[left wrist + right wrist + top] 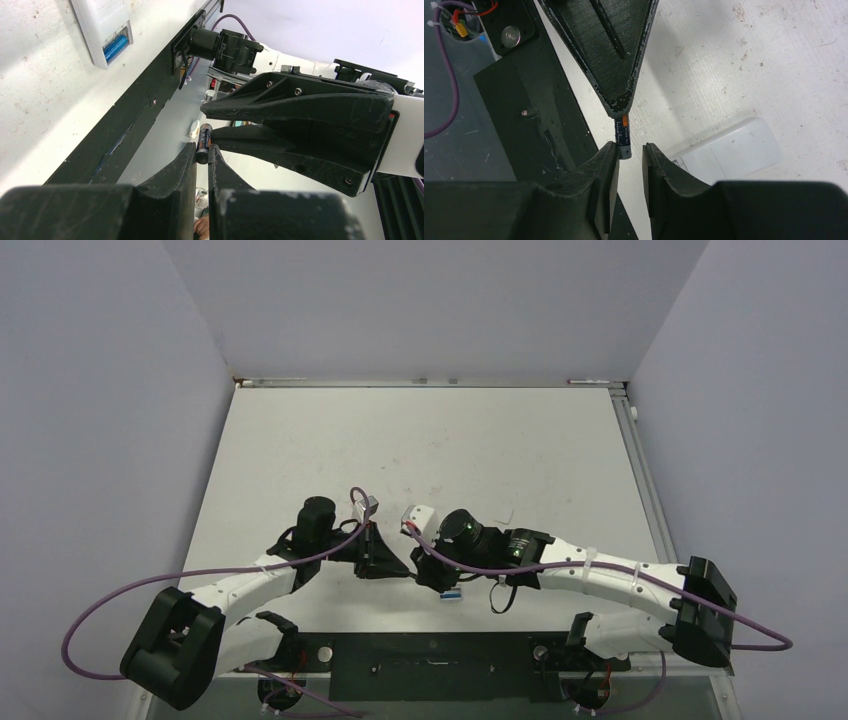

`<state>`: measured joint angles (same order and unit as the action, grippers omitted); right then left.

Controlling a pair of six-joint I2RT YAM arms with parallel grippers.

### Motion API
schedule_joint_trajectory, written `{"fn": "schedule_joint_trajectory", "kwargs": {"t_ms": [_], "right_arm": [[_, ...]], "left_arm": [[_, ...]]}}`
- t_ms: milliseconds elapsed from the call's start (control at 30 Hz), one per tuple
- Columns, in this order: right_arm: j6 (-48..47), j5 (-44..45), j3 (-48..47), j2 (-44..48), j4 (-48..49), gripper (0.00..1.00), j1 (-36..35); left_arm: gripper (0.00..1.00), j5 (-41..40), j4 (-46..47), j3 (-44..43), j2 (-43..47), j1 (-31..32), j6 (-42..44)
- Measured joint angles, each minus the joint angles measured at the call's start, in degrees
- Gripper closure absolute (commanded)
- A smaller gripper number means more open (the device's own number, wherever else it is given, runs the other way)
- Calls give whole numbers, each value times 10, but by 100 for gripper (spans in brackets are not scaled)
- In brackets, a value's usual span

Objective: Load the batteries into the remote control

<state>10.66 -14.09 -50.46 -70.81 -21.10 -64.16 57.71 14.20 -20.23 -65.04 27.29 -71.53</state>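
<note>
My left hand [202,149] pinches the dark battery [204,137]; my right hand [630,147] stands spread around its free end, beside the remote control [744,145].

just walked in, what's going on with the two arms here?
Looks like a handover between the arms. The left gripper is clamped on one end of the dark battery, holding it off the table. The right gripper has its jaws apart on either side of the battery's free end, not gripping it yet. The remote lies nearby with its compartment open and the blue battery already seated in it.
</note>
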Motion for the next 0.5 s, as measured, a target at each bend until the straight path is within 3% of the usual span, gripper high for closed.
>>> {"fn": "schedule_joint_trajectory", "kwargs": {"t_ms": [100,233,367,500], "right_arm": [[0,-7,0,-4,0,78,0],[-4,-13,0,-5,0,91,-4],[-9,-15,0,-5,0,92,-5],[-14,-15,0,-5,0,92,-9]], "left_arm": [[100,0,0,0,0,0,0],[100,0,0,0,0,0,0],[100,0,0,1,0,0,1],[85,1,1,2,-1,1,1]]}}
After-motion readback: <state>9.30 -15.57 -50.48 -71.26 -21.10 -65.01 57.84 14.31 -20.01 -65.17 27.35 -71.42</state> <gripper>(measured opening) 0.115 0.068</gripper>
